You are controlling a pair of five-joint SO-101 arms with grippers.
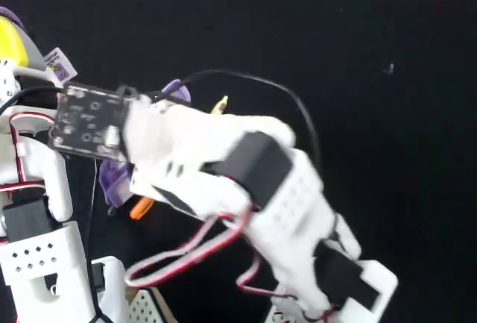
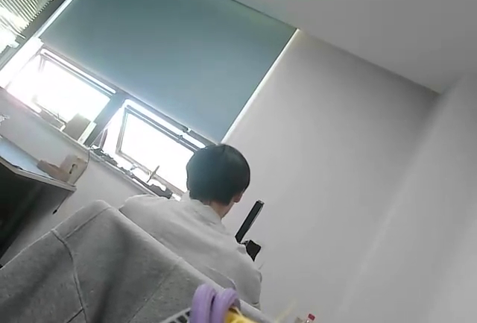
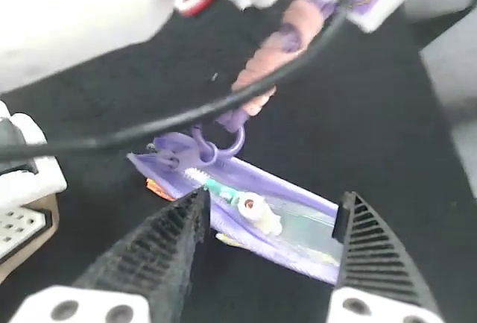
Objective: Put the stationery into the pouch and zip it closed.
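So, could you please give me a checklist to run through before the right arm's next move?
1. The right gripper open: ok, jaws wide apart.
2. The pouch below it: ok.
3. The zip ring in sight: ok.
4. Zip closed: cannot tell.
5. The orange item inside the pouch: cannot tell.
6. The black cable clear of the ring: cannot tell, it crosses nearby.

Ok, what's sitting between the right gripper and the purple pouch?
Nothing. In the right wrist view the open right gripper frames the purple pouch, with bare black table in the gap between them.
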